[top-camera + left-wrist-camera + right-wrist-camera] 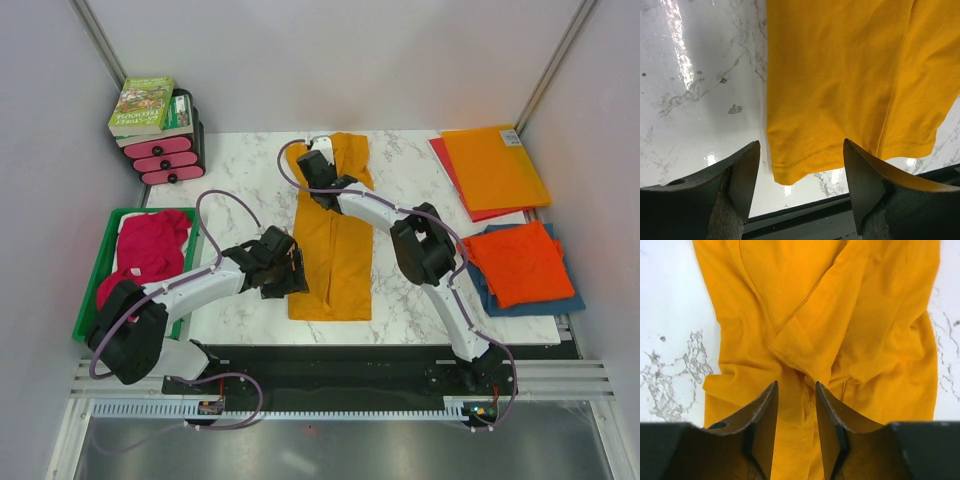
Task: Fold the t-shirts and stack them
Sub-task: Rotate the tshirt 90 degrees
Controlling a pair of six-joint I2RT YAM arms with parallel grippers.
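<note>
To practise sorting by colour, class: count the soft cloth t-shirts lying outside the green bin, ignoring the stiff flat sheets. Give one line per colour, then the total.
golden-orange shirt: 1
red-orange shirt: 1
blue shirt: 1
Total: 3

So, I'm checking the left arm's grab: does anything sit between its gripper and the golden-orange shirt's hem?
Nothing visible. The left gripper is open right at the golden-orange t-shirt's near hem corner, only marble table beside it.
</note>
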